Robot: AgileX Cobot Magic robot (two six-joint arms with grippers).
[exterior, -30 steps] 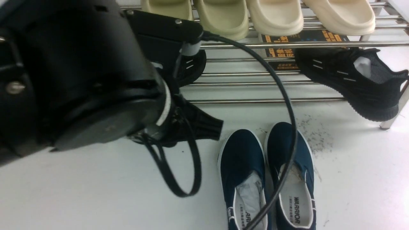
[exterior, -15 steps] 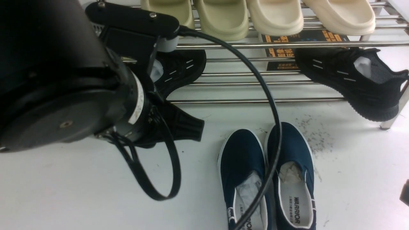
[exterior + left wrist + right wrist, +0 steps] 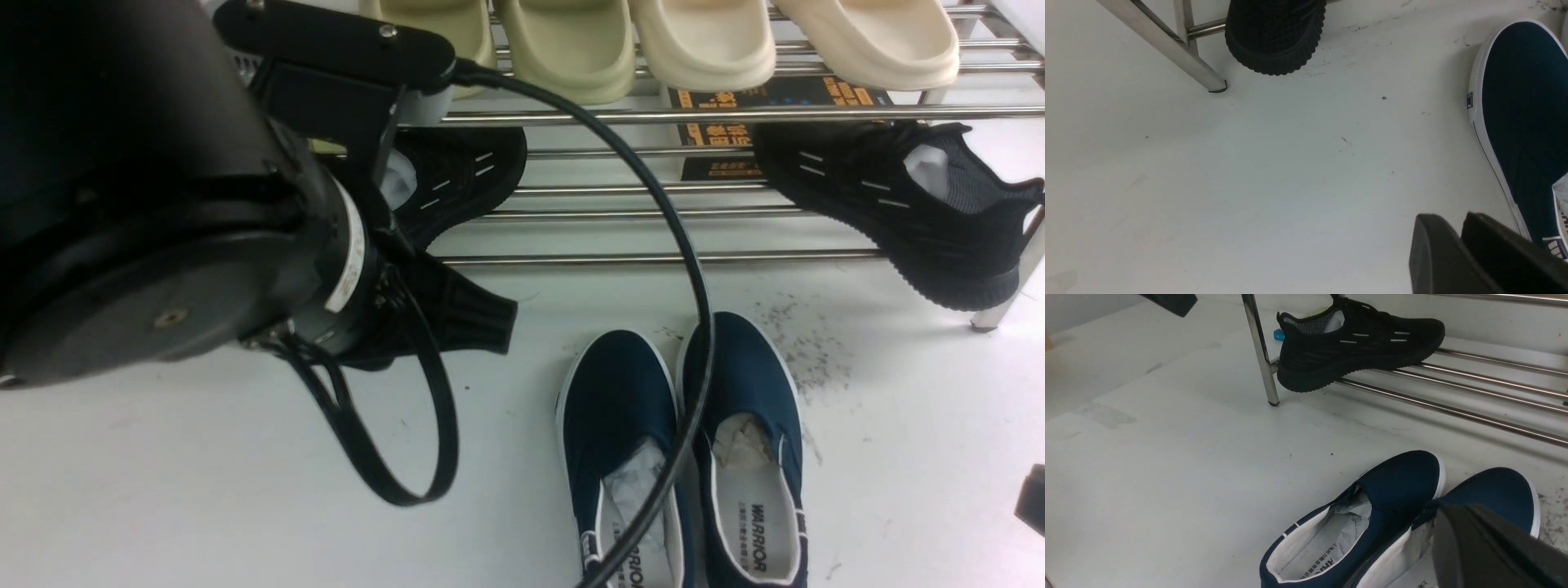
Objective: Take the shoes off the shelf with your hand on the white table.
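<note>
My left arm (image 3: 147, 204) hangs over the desk (image 3: 204, 506) left of the shoes (image 3: 620, 384), its jaws' gap I cannot tell; my right jaws, pressed together, show clearly only in their wrist view.

Left tool (image 3: 482, 314) further left

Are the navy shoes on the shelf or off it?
Off: the navy shoes stand side by side on the white table, before the shelf.

left arm (image 3: 163, 204) looming at left, wrist angling downward | left gripper (image 3: 490, 314) hovering over white table (image 3: 163, 506), left half, fingers (image 3: 1433, 245) close together, gap unclear, gripping nothing | right gripper (image 3: 1457, 531) hovering low, jaws closed, empty
</note>
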